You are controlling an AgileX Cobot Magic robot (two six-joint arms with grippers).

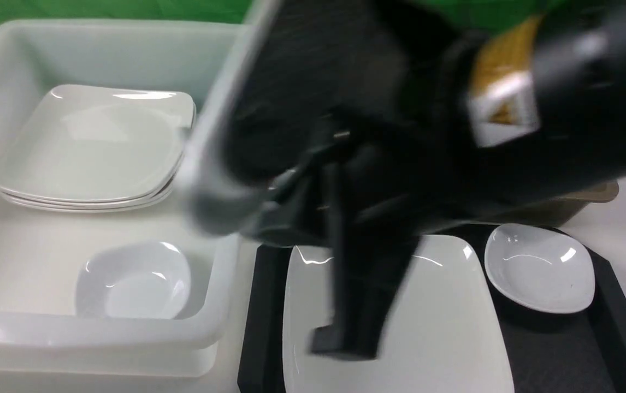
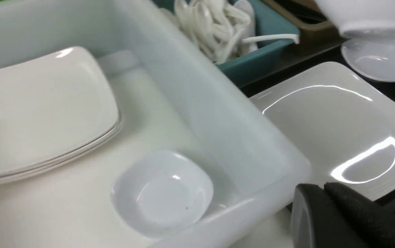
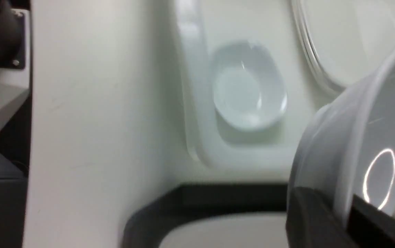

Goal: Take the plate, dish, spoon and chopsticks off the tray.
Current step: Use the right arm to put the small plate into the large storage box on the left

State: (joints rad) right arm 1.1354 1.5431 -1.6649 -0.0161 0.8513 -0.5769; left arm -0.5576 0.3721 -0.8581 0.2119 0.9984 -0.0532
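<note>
Right hand (image 3: pixel 345 215) grips a small white dish (image 3: pixel 373 137) by its rim, tilted in the air near the white bin (image 1: pixel 100 333). Left hand (image 2: pixel 323 194) is pressed closed on nothing. The square plate (image 1: pixel 444 327) fills the left side of the black tray (image 1: pixel 564 355); 1 second dish (image 1: pixel 537 267) sits at its far right corner.

Quick headcount, folks. Small dishes: three. There's the held dish (image 3: pixel 366 137) pinched in the right claw (image 3: pixel 344 220), a bin dish (image 1: pixel 133 281) just ahead of that claw, and a tray dish (image 1: pixel 539 267). Big square plates: four, I think. That's one loose plate (image 1: pixel 444 327) plus a stack (image 1: pixel 92 147) that looks like three. Bins: three, so a white bin (image 1: pixel 100 333), a teal bin (image 2: pixel 249 65) and a brown bin (image 1: pixel 591 194). One black tray (image 1: pixel 564 349). The spoons (image 2: pixel 214 27) are a tangled heap, can't count them.
</note>
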